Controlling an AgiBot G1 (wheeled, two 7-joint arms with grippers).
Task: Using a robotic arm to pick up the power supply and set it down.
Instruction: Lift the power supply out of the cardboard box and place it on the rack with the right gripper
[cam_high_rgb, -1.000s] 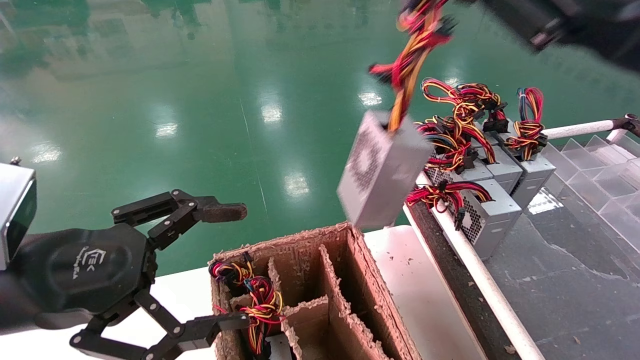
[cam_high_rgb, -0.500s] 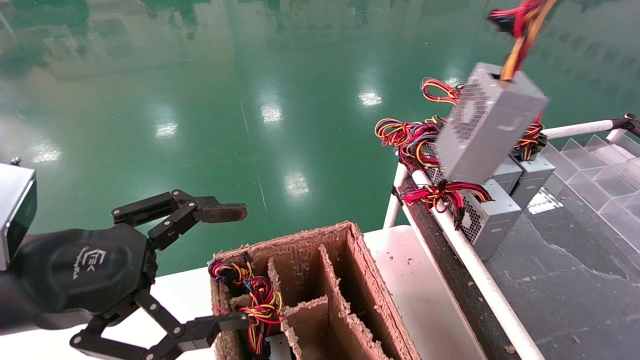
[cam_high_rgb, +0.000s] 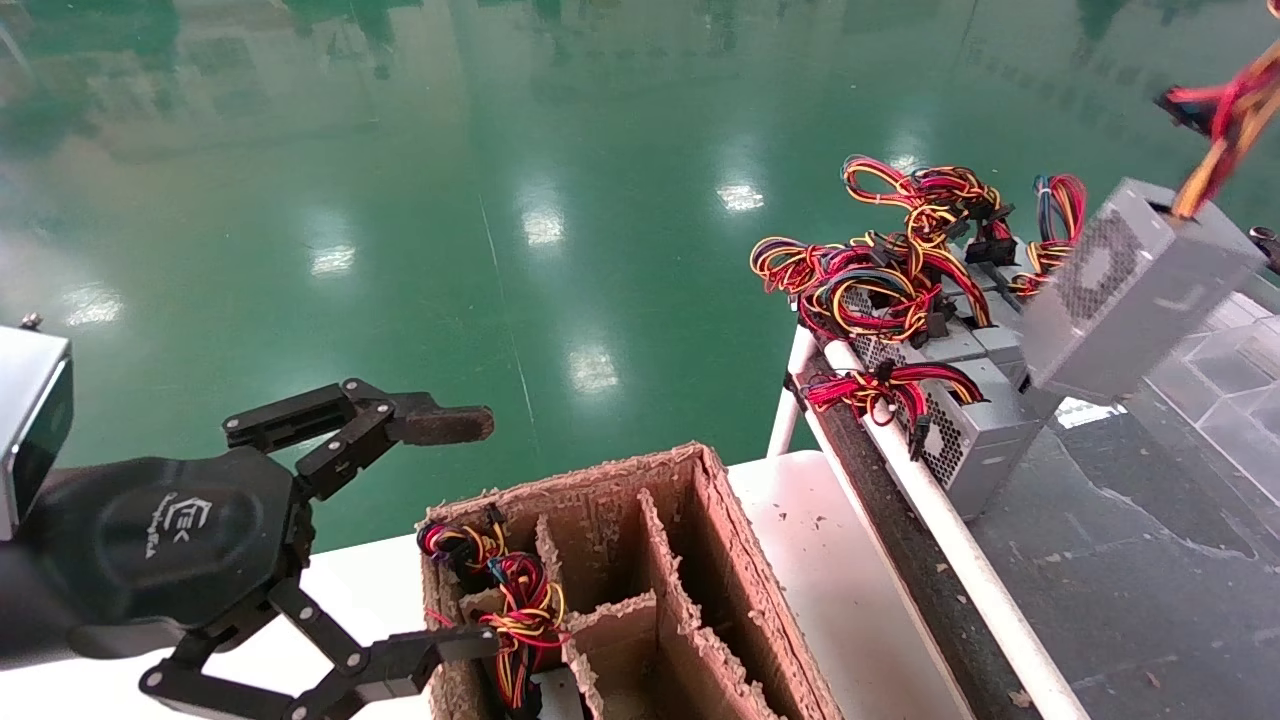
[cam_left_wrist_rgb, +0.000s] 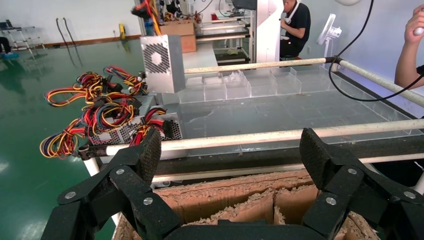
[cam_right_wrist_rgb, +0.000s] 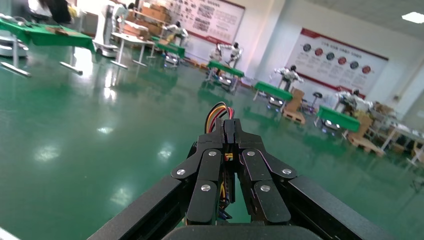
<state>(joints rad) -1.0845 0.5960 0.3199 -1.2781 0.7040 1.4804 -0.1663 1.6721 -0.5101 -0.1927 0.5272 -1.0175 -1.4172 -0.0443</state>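
The power supply (cam_high_rgb: 1130, 290), a grey box with a perforated vent face, hangs tilted in the air at the far right, over the row of other units. Its red, yellow and orange wires (cam_high_rgb: 1215, 120) run up out of the head view. In the right wrist view my right gripper (cam_right_wrist_rgb: 229, 127) is shut on that wire bundle (cam_right_wrist_rgb: 217, 111); the box itself is hidden below it. The left wrist view shows the hanging power supply (cam_left_wrist_rgb: 161, 62) far off. My left gripper (cam_high_rgb: 455, 535) stands open and empty beside the cardboard box (cam_high_rgb: 690, 560), also seen as the left gripper (cam_left_wrist_rgb: 231, 150).
The cardboard divider box holds a wire bundle (cam_high_rgb: 520, 600) in a left compartment. Several other grey supplies (cam_high_rgb: 960, 420) with wire tangles (cam_high_rgb: 880, 280) lie on the dark table behind a white rail (cam_high_rgb: 960, 550). Clear plastic trays (cam_high_rgb: 1230, 370) line the far right.
The power supply has travelled right, from above the cardboard box's far corner to over the dark table at the far right. The left arm has not moved.
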